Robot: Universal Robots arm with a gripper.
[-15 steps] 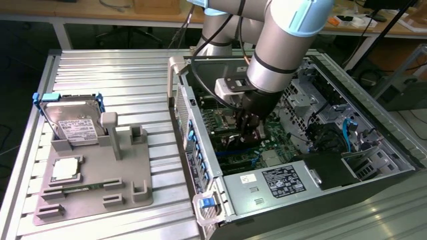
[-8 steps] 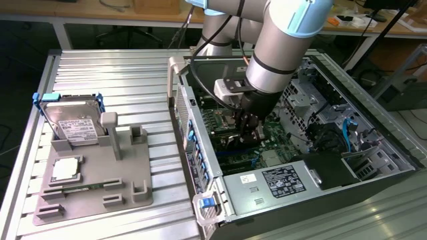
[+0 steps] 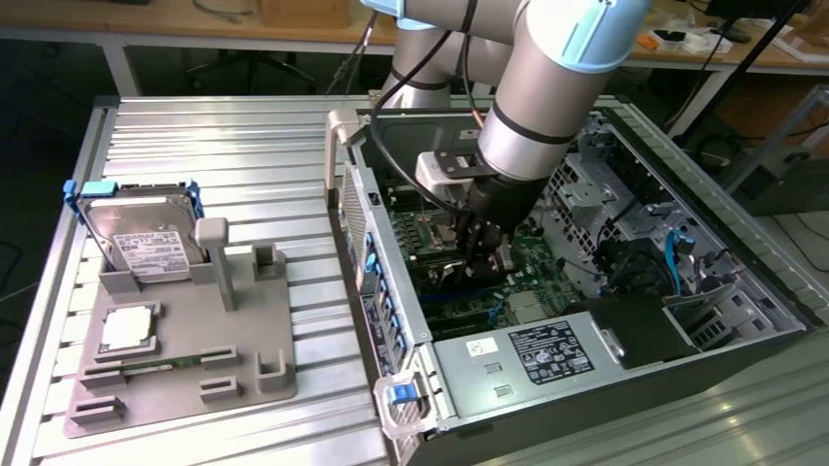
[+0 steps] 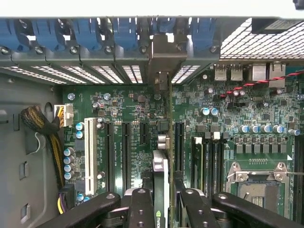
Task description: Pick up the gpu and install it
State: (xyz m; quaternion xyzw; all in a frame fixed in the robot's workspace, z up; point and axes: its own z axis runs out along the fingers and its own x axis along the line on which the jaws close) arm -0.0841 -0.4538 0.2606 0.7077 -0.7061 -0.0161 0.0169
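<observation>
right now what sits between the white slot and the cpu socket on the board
In the wrist view, the gpu stands edge-on between the white slot and the cpu socket, held by the hand, with black slots on either side.

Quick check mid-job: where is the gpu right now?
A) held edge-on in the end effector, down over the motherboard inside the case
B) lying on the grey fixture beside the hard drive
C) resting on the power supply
A: the wrist view shows the gpu edge-on between the end effector fingers above the motherboard, its bracket up at the rear slots.

Arm reaching steeply down, gripper jaws clamped on thin card edge.
</observation>
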